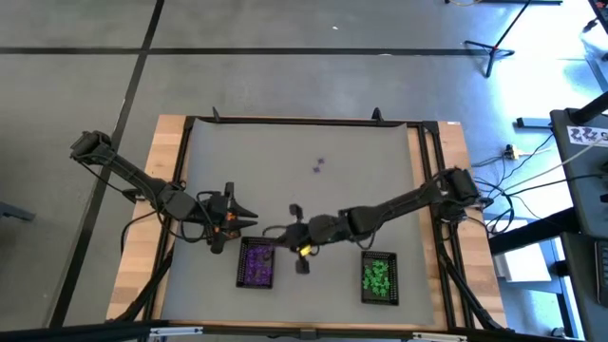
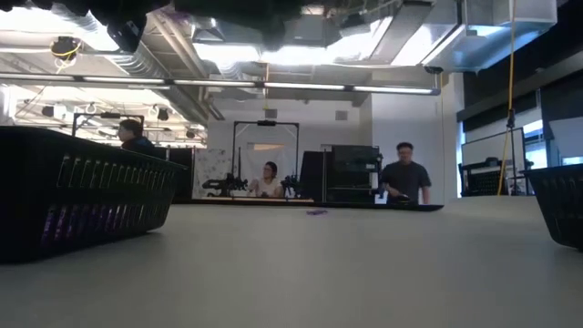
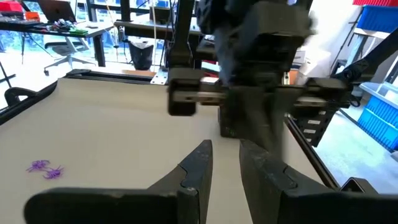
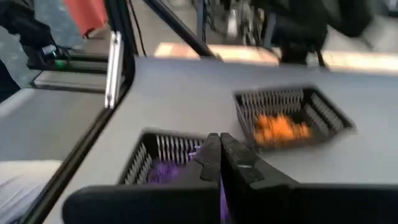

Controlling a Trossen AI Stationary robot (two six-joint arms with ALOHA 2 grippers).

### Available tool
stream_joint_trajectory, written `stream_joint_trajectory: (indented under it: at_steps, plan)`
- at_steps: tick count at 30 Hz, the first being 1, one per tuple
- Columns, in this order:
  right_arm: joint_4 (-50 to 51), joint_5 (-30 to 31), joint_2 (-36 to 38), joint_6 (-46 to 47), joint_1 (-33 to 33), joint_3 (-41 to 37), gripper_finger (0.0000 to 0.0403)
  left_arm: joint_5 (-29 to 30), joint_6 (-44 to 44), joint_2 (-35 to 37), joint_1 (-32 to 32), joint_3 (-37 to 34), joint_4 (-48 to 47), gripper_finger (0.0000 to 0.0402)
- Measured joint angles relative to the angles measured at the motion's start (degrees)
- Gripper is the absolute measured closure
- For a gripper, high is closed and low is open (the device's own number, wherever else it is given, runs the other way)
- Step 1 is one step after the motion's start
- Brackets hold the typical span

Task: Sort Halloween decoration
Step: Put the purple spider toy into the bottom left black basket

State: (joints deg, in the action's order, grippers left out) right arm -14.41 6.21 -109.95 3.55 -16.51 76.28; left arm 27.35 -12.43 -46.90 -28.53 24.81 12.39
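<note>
Both hands hover around the middle of the tabletop (image 1: 380, 152), over the sorting trays.

The right hand (image 4: 219, 144) has its fingers pressed together with nothing seen between them; it hangs above the tray of purple trinkets (image 1: 256, 263), with the tray of orange trinkets (image 4: 281, 129) just beyond it in the right wrist view. The left hand (image 3: 225, 163) sits beside the purple tray toward the left edge, its fingers narrowly parted and holding nothing visible. A third tray near the front right corner holds green trinkets (image 1: 378, 277). Two loose purple trinkets (image 1: 318, 165) lie well apart from the trays, nearer the tabletop's back edge; they also show in the left wrist view.
</note>
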Motion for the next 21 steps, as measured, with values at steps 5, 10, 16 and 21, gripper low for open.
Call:
stream_joint_trajectory:
  at_steps: [5,10,16,21]
  plan:
    - [-0.7,0.0,-6.6,-3.8,-0.8,6.0,0.0403,0.1,0.0,0.0,0.0,0.0,0.1,0.0327]
    - [-0.4,-2.9,-10.6,-4.2,-0.2,8.6,0.038,0.0,0.0,0.0,0.0,0.0,-0.2,0.0327]
    - [-0.8,-5.8,-11.6,-4.7,0.2,9.5,0.0295,0.0,0.0,0.0,0.0,0.0,-0.1,0.0327]
    - [-0.1,-5.3,-10.9,-5.6,0.5,9.5,0.0243,0.0,0.0,0.0,0.0,0.0,0.1,0.0327]
